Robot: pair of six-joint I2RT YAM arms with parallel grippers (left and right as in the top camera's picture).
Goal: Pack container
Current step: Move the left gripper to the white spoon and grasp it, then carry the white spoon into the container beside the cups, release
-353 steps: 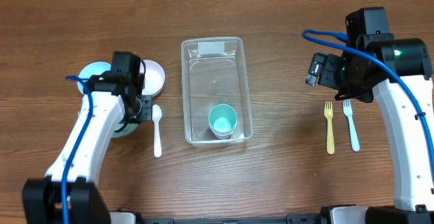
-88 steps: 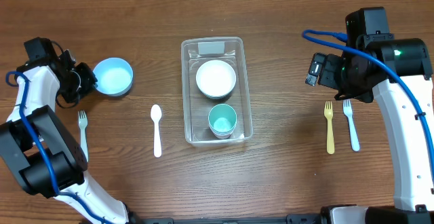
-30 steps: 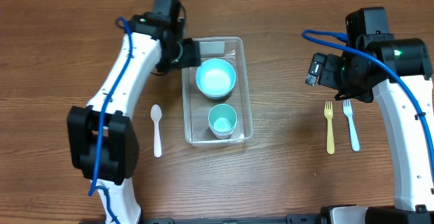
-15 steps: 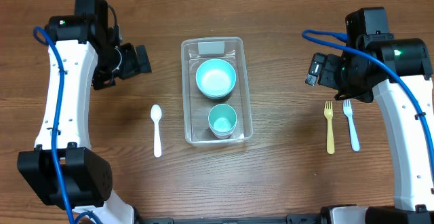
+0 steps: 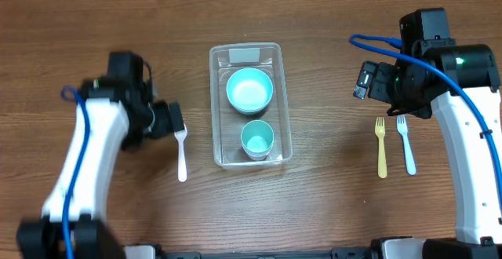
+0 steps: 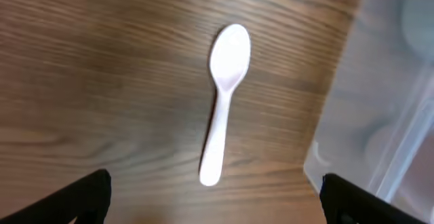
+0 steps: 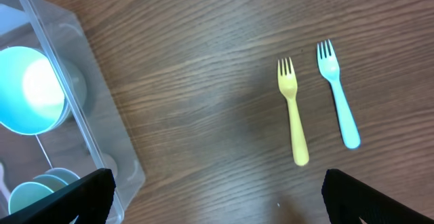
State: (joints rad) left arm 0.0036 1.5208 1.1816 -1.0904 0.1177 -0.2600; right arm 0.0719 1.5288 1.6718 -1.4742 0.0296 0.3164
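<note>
Centrally, container [image 5: 281,122]: clear bin on the wooden table [image 5: 329,204], label end farthest from the arm bases. Contents: blue bowl [image 5: 249,90] beside the label, teal cup [image 5: 256,140] at the near end.
Left gripper [image 5: 177,122]: fingers spread wide, nothing held, over the white spoon [image 6: 222,95], which lies just left of the container.
Right gripper [image 5: 362,81]: fingers wide apart, empty, well right of the container.
Yellow fork [image 7: 293,112] and blue fork [image 7: 337,94]: side by side, not touching.
</note>
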